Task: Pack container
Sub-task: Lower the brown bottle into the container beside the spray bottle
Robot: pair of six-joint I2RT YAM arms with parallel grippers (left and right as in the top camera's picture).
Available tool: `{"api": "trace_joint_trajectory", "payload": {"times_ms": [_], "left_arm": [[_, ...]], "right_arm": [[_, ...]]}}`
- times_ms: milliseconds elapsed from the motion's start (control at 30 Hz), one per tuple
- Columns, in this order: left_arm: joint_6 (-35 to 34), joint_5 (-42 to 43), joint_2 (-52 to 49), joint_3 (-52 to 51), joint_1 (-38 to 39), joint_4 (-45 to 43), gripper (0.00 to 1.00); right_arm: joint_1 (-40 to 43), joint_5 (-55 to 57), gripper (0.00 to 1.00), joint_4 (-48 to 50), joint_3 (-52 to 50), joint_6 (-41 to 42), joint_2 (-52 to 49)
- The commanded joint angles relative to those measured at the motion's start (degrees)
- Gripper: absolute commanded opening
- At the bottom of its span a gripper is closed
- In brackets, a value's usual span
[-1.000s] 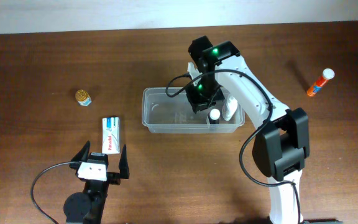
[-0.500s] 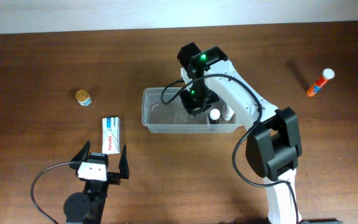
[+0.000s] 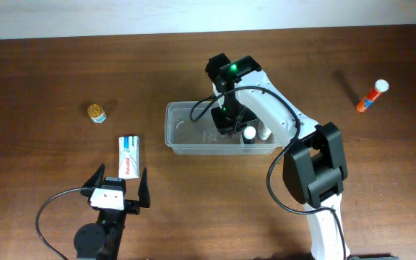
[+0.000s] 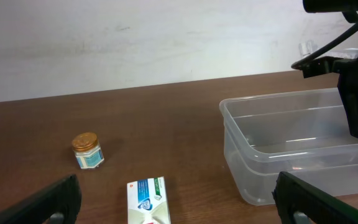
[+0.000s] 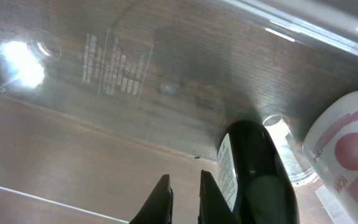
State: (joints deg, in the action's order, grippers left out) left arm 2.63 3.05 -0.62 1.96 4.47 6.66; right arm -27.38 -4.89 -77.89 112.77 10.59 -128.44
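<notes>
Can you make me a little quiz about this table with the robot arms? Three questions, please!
1. True or false: the box lies outside the container.
2. How many bottles are in the container?
3. Which gripper reaches into the container? A: left gripper. B: right gripper.

Key:
1. True.
2. Two: a dark bottle and a white bottle.
3. B.

The right claw (image 5: 184, 194) has moved down inside the container (image 3: 170, 133), beside the white-capped bottle (image 3: 249, 134).
</notes>
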Motion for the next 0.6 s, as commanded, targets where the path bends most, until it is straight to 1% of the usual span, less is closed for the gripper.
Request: {"api": "trace_joint_trajectory", "payload": {"times_ms": [0,333,567], "left_arm": [[0.9,0.6,0.3,-0.3,-0.3,0.0,0.99],[0.9,0.6,0.3,-0.3,-0.3,0.0,0.99],[0.9,0.6,0.3,-0.3,-0.3,0.0,0.99]], "right_arm": [[-0.4,1.1,0.09,-0.5,1.0,0.6,-0.3],[-0.4,2.8,0.09,-1.0,0.9,0.7,-0.3],[-0.4,2.8,0.09,0.4,-2.6,0.6,-0.3]]}}
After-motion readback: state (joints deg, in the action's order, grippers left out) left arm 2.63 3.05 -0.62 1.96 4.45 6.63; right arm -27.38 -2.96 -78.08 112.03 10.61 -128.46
